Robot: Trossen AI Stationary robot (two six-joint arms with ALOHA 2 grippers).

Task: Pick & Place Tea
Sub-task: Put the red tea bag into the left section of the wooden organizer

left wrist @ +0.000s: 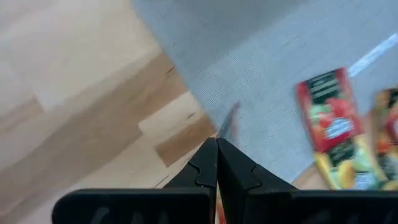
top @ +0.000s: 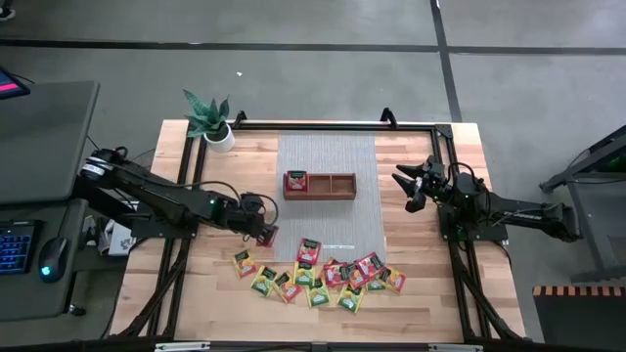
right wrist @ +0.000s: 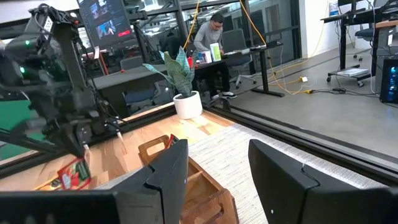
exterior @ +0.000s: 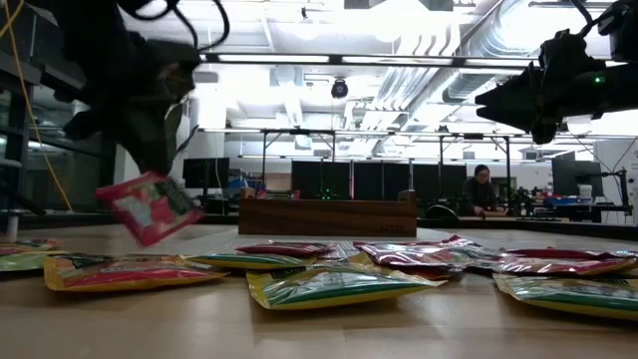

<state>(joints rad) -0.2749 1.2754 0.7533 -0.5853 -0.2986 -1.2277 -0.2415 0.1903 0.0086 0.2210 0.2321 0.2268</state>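
Left gripper (top: 266, 233) clamped tight on one small red square tea packet (exterior: 150, 207), lifted clear of the light wooden tabletop (top: 440, 293) and hanging tilted from a pinched edge, as the low view shows. Positioned at the left edge of the grey woven mat (top: 328, 161), between the scattered packets and the brown three-compartment wooden tray (top: 320, 185), presumably in mid-carry toward the tray. Gripped by the edge because a flat packet offers little else to pinch; hence the dangling, slanted pose. In the left wrist view, fingers pressed together, with only a sliver of the held packet showing at their base, and another red packet (left wrist: 329, 112) lying flat on the mat beyond. Remaining red, yellow and green tea packets (top: 323, 274) heaped loosely near the front of the table, several overlapping, a few resting partly on the mat's front edge. One red packet (top: 295, 181) already lying in the tray's left compartment; other two compartments apparently empty, so most of the sorting judged still ahead. Right gripper (top: 413, 186) parked in the air at the right side of the table beside the tray, fingers spread apart and holding nothing, likely waiting out of the way. Small potted green plant in a white pot (top: 213, 125) standing at the table's back left corner, well apart from the work.
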